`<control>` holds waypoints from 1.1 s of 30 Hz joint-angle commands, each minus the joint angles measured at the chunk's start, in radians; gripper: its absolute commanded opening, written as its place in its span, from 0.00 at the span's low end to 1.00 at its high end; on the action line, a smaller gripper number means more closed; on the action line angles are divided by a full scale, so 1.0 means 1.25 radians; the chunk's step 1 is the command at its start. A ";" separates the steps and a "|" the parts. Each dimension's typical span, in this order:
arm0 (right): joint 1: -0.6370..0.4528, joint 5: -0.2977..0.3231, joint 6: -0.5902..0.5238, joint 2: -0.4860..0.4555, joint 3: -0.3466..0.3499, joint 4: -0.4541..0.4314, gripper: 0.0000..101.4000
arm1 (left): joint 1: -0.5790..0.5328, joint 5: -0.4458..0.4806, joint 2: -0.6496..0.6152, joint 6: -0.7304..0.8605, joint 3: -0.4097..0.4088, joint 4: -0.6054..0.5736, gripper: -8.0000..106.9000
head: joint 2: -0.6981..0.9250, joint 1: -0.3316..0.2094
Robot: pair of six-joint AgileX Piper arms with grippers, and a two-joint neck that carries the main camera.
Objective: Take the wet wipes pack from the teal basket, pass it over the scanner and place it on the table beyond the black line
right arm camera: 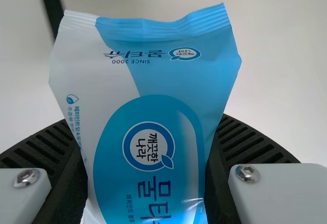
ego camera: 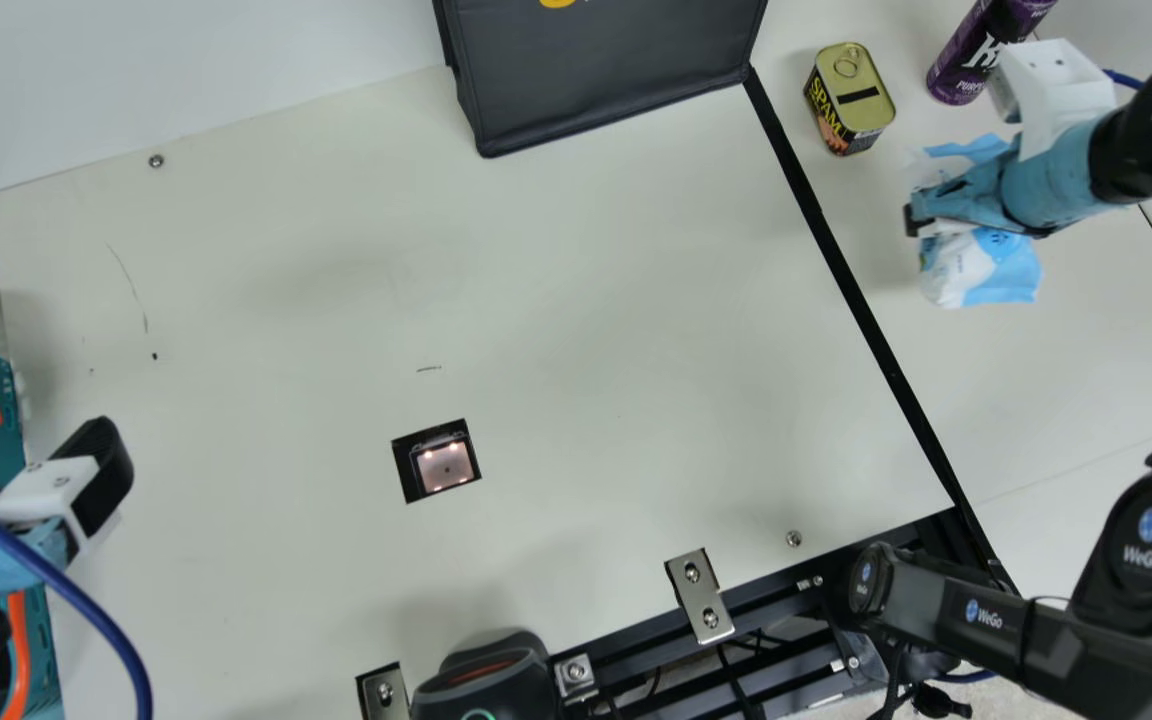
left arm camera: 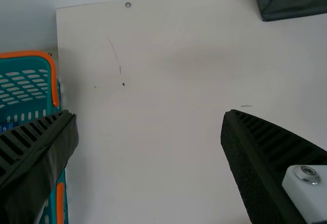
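the teal basket point(ego camera: 2, 440) is at the left, and the left pincer point(left arm camera: 150, 115) is wide open beside it. the scanner point(ego camera: 444, 465) is set in the bench point(ego camera: 336, 300), left of the black line point(ego camera: 848, 270). right of that line, the right pincer point(right arm camera: 146, 127) grips the wet wipes pack point(right arm camera: 163, 81). i think it should set the pack down softly, near of the yellow can point(ego camera: 851, 95), let go once the bench holds it, then lift straight up. squeezing hard could squash it. for labels, the dark bag point(ego camera: 601, 85) has yellow print, the can has yellow letters, the pack has blue writing, and the purple bottle point(ego camera: 971, 60) has white letters.
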 commanded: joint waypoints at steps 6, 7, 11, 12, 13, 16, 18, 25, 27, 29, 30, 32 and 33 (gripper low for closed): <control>-0.068 -0.061 -0.114 0.058 -0.022 0.002 0.00 | 0.000 0.000 0.000 0.000 0.000 0.000 0.85 | -0.002 -0.023; -0.074 -0.070 -0.128 0.068 -0.026 0.004 0.00 | 0.000 0.000 0.000 0.000 0.000 0.000 0.85 | -0.002 -0.023; -0.098 -0.095 -0.180 0.108 -0.048 0.017 0.00 | 0.000 0.000 0.000 0.000 0.000 0.000 0.85 | -0.002 -0.023; -0.104 -0.099 -0.193 0.118 -0.055 0.021 0.00 | 0.000 0.000 0.000 0.000 0.000 0.000 0.85 | -0.002 -0.023; -0.109 -0.102 -0.207 0.128 -0.063 0.026 0.00 | 0.000 0.000 0.000 0.000 0.000 0.000 0.85 | -0.002 -0.023; -0.128 -0.109 -0.252 0.162 -0.089 0.041 0.00 | 0.000 0.000 0.000 0.000 0.000 0.000 0.85 | -0.002 -0.023; -0.141 -0.109 -0.283 0.184 -0.110 0.054 0.00 | 0.000 0.000 0.000 0.000 0.000 0.000 0.85 | -0.002 -0.023; -0.173 -0.096 -0.377 0.252 -0.177 0.093 0.00 | 0.000 0.000 0.000 0.000 0.000 0.000 0.85 | -0.002 -0.023; -0.179 -0.093 -0.400 0.268 -0.192 0.102 0.00 | 0.000 0.000 0.000 0.000 0.000 0.000 0.85 | -0.002 -0.023; -0.182 -0.092 -0.419 0.281 -0.205 0.109 0.00 | 0.000 0.000 0.000 0.000 0.000 0.000 0.85 | -0.002 -0.023; -0.184 -0.092 -0.428 0.288 -0.211 0.113 0.00 | 0.000 0.000 0.000 0.000 0.000 0.000 0.85 | -0.002 -0.023; -0.185 -0.091 -0.443 0.301 -0.222 0.118 0.00 | 0.000 0.000 0.000 0.000 0.000 0.000 0.85 | -0.002 -0.023; -0.186 -0.091 -0.450 0.306 -0.227 0.120 0.00 | 0.000 0.000 0.000 0.000 0.000 0.000 0.85 | -0.002 -0.023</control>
